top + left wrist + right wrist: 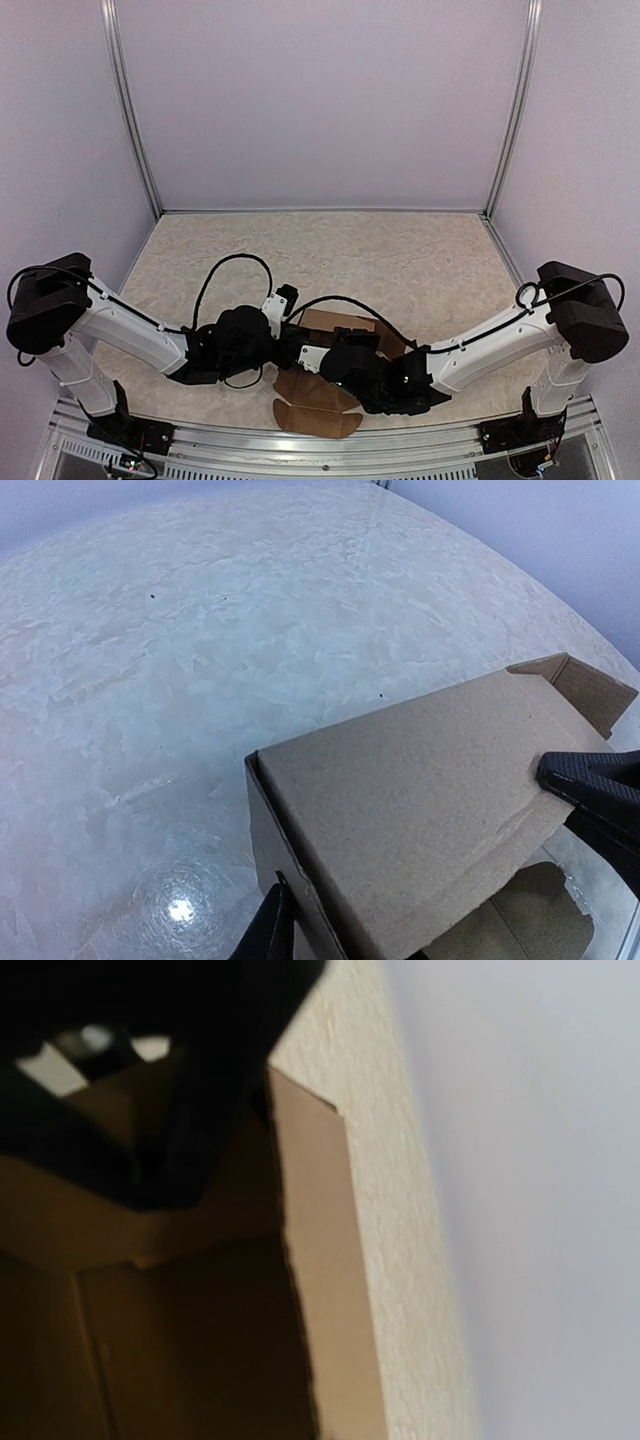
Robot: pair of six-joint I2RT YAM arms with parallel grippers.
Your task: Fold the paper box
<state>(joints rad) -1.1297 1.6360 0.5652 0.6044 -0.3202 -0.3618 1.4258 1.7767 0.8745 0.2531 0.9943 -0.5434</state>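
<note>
Box: lower centre of top view, part-folded.
Left gripper: straddles a panel; we can't confirm grip.
Right gripper: closed; hold unclear.
Next: we'd press along the crease, opposite wall braced.

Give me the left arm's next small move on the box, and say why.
Probably close the left gripper firmly on the upright wall of the paper box, to steady the fold. Its one finger sits just outside that wall; the other is over the top panel. What seems the tip of the right gripper rests on the raised panel, and flaps lie flat on the table.
</note>
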